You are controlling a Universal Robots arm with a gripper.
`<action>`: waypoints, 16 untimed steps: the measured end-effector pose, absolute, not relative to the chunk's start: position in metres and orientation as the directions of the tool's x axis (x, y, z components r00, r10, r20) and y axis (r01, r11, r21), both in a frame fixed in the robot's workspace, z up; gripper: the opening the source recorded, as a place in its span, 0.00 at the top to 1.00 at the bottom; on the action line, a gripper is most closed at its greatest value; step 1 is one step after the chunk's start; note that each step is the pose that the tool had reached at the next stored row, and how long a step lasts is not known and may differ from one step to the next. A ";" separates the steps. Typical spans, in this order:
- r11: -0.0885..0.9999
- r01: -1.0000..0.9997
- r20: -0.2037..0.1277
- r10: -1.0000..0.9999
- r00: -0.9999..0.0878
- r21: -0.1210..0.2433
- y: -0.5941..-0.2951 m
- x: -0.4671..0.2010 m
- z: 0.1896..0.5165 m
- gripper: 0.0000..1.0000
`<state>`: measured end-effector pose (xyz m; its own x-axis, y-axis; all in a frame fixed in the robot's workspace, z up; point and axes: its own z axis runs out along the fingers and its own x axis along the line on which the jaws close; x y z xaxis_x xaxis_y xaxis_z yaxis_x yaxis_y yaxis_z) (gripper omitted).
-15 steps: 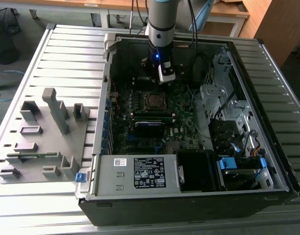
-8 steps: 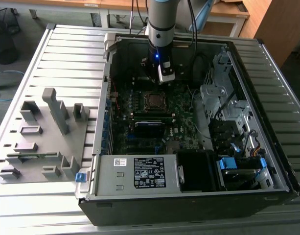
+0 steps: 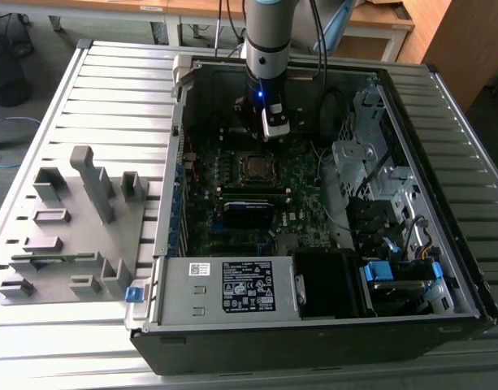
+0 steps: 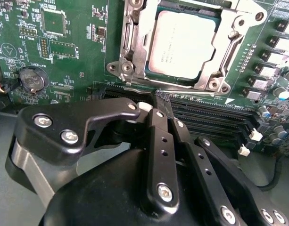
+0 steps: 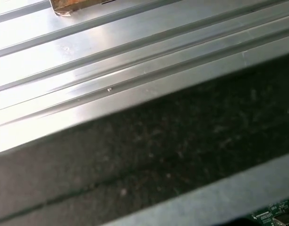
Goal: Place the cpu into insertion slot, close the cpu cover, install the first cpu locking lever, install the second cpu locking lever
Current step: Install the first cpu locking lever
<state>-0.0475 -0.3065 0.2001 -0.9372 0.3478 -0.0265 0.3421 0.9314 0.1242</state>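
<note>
Apparently seated: dull silver square cpu (image 4: 184,47)

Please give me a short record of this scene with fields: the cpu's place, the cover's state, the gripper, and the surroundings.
cpu: seated in the socket on the green motherboard, metal top up
cpu cover: lowered flat around the cpu
gripper: shut, tips just beside the socket's edge
surroundings: open computer case on a slatted table; grey fixture tray on the exterior view's left

Silver-grey cpu (image 4: 189,44) lies flat, silvery cpu cover (image 4: 142,47) framing it.
</note>
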 end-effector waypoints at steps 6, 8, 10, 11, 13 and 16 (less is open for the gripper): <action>0.934 0.342 -0.033 0.347 -0.937 0.107 -0.306 -0.047 0.199 0.90; 0.934 0.342 -0.035 0.347 -0.937 0.103 -0.307 -0.047 0.199 0.90; 0.934 0.342 -0.036 0.347 -0.937 0.100 -0.307 -0.048 0.199 0.90; 0.934 0.342 -0.037 0.347 -0.937 0.099 -0.307 -0.048 0.198 0.90; 0.935 0.342 -0.038 0.347 -0.937 0.096 -0.307 -0.047 0.198 0.90; 0.935 0.342 -0.038 0.347 -0.937 0.094 -0.307 -0.048 0.198 0.90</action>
<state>-0.0475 -0.3066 0.1977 -0.9372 0.3467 -0.0381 0.3420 0.9349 0.0943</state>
